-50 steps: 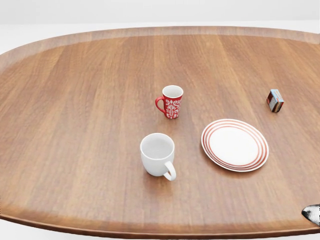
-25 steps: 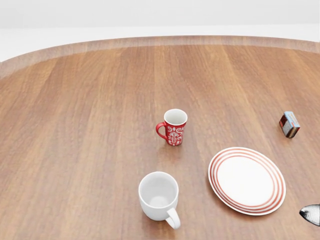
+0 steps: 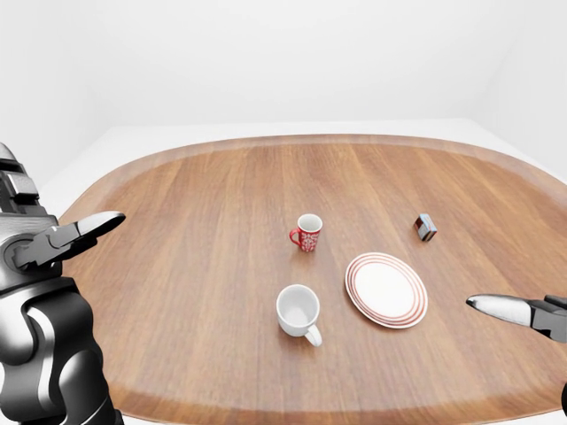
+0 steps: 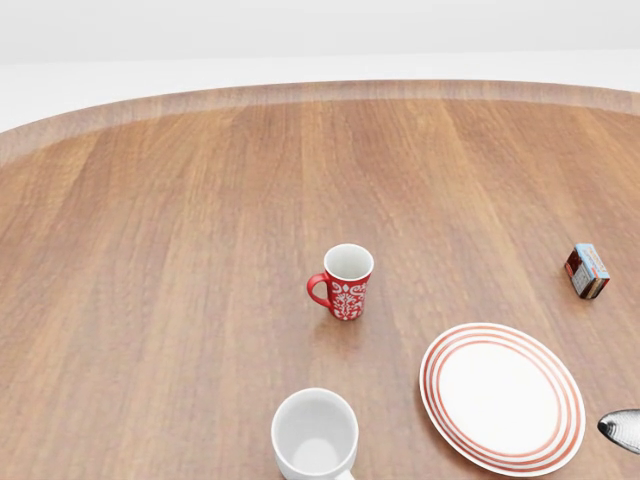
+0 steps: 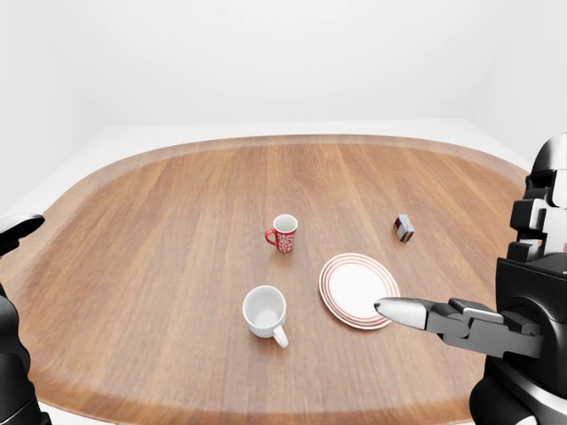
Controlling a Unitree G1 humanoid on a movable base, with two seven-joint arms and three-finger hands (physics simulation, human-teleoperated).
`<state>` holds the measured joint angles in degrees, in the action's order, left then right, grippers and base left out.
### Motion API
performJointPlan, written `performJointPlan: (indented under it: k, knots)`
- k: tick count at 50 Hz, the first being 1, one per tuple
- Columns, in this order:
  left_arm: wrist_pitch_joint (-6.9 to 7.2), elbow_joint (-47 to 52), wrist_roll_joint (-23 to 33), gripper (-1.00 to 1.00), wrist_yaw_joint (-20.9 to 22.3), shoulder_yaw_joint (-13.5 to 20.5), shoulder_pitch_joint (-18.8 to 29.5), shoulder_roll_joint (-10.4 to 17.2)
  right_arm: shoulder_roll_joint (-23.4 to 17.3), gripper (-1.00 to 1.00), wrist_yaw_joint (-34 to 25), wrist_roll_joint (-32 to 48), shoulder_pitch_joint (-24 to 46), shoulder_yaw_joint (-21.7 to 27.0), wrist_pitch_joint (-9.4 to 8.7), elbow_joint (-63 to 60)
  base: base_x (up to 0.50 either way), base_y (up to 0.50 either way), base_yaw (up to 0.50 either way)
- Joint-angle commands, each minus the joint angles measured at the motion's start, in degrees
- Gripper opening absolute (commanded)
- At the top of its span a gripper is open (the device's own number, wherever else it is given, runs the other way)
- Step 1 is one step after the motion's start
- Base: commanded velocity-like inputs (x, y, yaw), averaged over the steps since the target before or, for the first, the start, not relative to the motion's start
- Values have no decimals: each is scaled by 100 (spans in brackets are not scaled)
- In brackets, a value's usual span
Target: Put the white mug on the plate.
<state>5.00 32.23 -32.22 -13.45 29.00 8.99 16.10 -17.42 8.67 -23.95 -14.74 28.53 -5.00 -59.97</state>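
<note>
Both hands are up and holding nothing: the right hand (image 5: pixel 443 320) hangs low at the right with a finger poking toward the plate (image 3: pixel 386 289), and the left hand (image 3: pixel 62 239) waits far off at the left with its fingers spread out. The white mug (image 3: pixel 299 312) stands upright on the wooden table (image 3: pixel 177 266), just left of the plate and not touching it, so it looks like no grab has begun. A red mug (image 3: pixel 306 233) and a small box (image 3: pixel 426 227) sit higher up, out of the way.
</note>
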Motion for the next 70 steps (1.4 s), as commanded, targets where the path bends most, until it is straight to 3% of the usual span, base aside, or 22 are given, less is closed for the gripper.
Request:
performJointPlan:
  k: [1, 4, 7, 9, 12, 13, 14, 19, 25, 29, 30, 33, 37, 40, 45, 49, 50, 53, 56, 70]
  knots:
    - [0, 14, 4, 100, -7, 0, -1, -2, -16, 100, 10, -18, 20, -6, 0, -2, 0, 0, 0]
    - [0, 25, 10, 100, -6, -5, -3, -5, -199, 100, 104, -100, 164, -29, 0, -2, 0, 0, 0]
    - [0, 16, 32, 100, 2, -21, -6, -16, -821, 100, 375, -481, 568, -12, 0, -3, 0, 0, 0]
    - [0, 22, 42, 100, 11, -29, -12, -25, -1383, 100, 613, -808, 1256, -80, 0, -3, 0, 0, 0]
    - [0, 12, 46, 100, 13, -26, -7, -24, -1572, 100, 434, -759, 2226, -471, 0, -3, 0, 0, 0]
    - [0, 17, 40, 100, 11, -22, -6, -22, -1507, 100, 214, -473, 2524, -667, 0, -3, 0, 0, 0]
    - [0, 14, 41, 100, 11, -20, -4, -20, -1617, 100, -62, 90, 2824, -1230, 0, 201, 0, 0, 0]
    - [0, 12, 50, 100, 17, -23, -9, -22, -1621, 100, -1575, 2021, 3734, -2482, 0, 910, 0, 0, 0]
    - [0, -3, 75, 100, 27, -33, -7, -26, -1686, 100, -3514, 4134, 4643, -3606, 0, 2016, 0, 0, 0]
    - [0, -13, 89, 100, 38, -37, -12, -32, -1307, 100, -4867, 5704, 5079, -3898, 0, 2699, 0, 0, 0]
    - [0, -8, 91, 100, 38, -38, -12, -30, -1297, 100, -4867, 6237, 5265, -4105, 0, 2947, 0, 0, 0]
    - [0, -9, 88, 100, 34, -35, -9, -32, -731, 100, -4867, 7751, 5557, -4054, 0, 3506, 0, 0, 0]
    - [0, -13, 92, 100, 30, -40, -4, -34, 274, 100, -4867, 9388, 5732, -3572, 0, 4008, 0, 0, 0]
    - [0, -21, 104, 100, 38, -53, -4, -39, 786, 100, -4867, 9935, 5858, -3253, 0, 4254, 0, 0, 0]
    - [0, -20, 93, 100, 24, -44, 6, -29, 947, 100, -4867, 10524, 6005, -3070, 0, 4691, 0, 0, 0]
    - [0, -11, 102, 100, 23, -58, 4, -36, 470, 100, -4867, 9929, 6238, -3606, 0, 5049, 0, 0, 0]
    - [0, -15, 94, 100, 17, -48, 13, -31, 63, 100, -4867, 9224, 6264, -4121, 0, 5064, 0, 0, 0]
    - [0, -28, 89, 100, 13, -47, 20, -26, -1088, 100, -4867, 8073, 6290, -5315, 0, 4778, 0, 0, 0]
    - [0, -38, 102, 100, 20, -61, 15, -31, -1534, 100, -4867, 7342, 6256, -5863, 0, 4473, 0, 0, 0]
    - [0, -23, 107, 100, 26, -59, -2, -42, -1657, 100, -4867, 6049, 6220, -6364, 0, 5083, 0, 0, 0]
